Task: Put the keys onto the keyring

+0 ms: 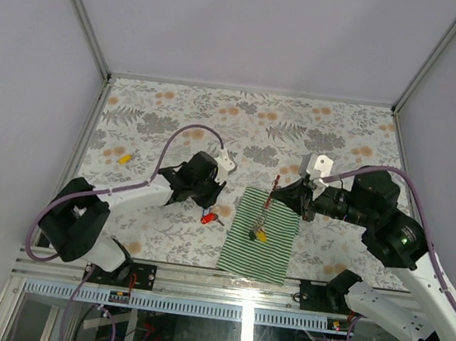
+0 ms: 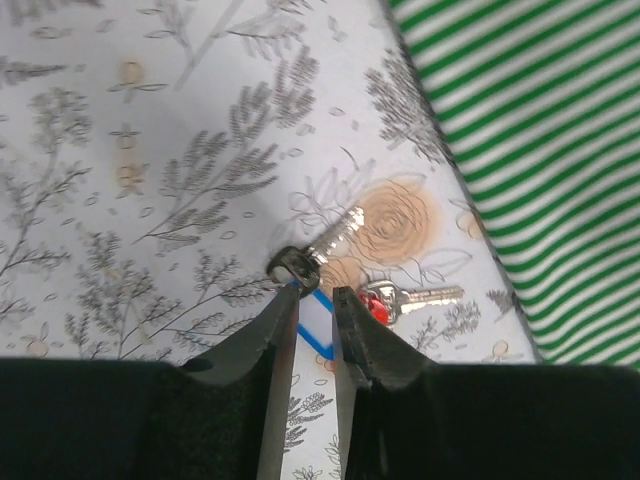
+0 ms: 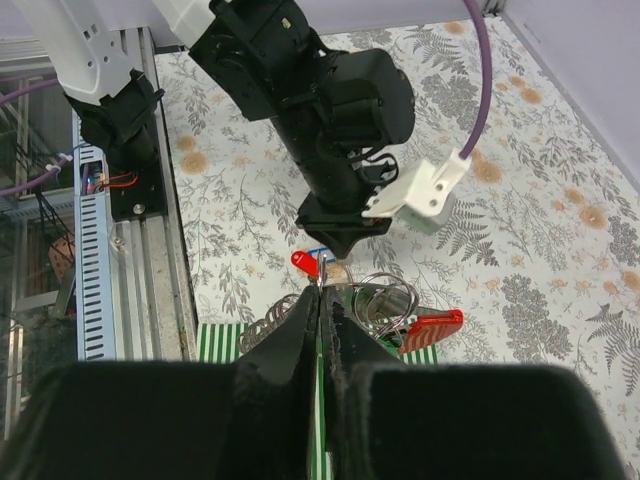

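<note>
My left gripper (image 1: 210, 202) is low over the table, its jaws a narrow gap apart above the blue tag (image 2: 318, 338) of a key (image 2: 335, 233). A red-tagged key (image 2: 378, 304) lies just right of it (image 1: 206, 216). My right gripper (image 1: 281, 195) is shut on a thin wire loop of the keyring (image 3: 385, 300), held above the striped cloth (image 1: 273, 247). Its red clip (image 3: 432, 331) sticks out toward the back. The chain (image 1: 261, 216) hangs down to yellow (image 1: 262, 235) and green tags above the cloth.
A small yellow-tagged piece (image 1: 124, 158) lies far left on the floral table. The left arm's wrist (image 3: 340, 130) sits close in front of my right gripper (image 3: 321, 298). The metal rail (image 1: 198, 279) runs along the near edge. Walls enclose three sides.
</note>
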Available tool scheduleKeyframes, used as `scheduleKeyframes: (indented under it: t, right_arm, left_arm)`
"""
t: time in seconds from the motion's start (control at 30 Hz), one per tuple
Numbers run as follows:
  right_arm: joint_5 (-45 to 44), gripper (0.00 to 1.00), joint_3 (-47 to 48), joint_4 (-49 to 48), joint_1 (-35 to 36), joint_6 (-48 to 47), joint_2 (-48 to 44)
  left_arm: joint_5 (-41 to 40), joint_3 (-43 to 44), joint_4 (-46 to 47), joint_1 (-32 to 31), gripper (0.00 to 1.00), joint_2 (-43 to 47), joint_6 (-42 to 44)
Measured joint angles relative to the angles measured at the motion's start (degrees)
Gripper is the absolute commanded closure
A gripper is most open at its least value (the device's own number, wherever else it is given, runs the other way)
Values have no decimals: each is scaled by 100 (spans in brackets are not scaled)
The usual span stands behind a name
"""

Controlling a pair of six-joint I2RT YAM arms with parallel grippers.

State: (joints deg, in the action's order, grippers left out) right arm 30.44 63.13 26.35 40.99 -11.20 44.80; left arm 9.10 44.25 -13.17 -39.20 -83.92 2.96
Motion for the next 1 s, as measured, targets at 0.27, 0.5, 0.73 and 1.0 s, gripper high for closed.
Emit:
scheduleKeyframes:
  t: [0.27,0.5,0.73,1.0]
  right_arm:
    - [-61,97,-17,24,0,4,-20]
    - [-90,97,-17,35,0,9,-20]
    - [-87,97,-17,37,0,15,-17]
    - [-87,97,-17,37,0,20,-17]
  left_arm:
    - [-828,216,-240,-42,68,129,-1464]
    - [-1021,291,-498,-382,61,118,-2157]
    - [-1244,308,-671,-586,64,-273,-2332]
    - [-1320,372,-717,-693,75,-435,-2345]
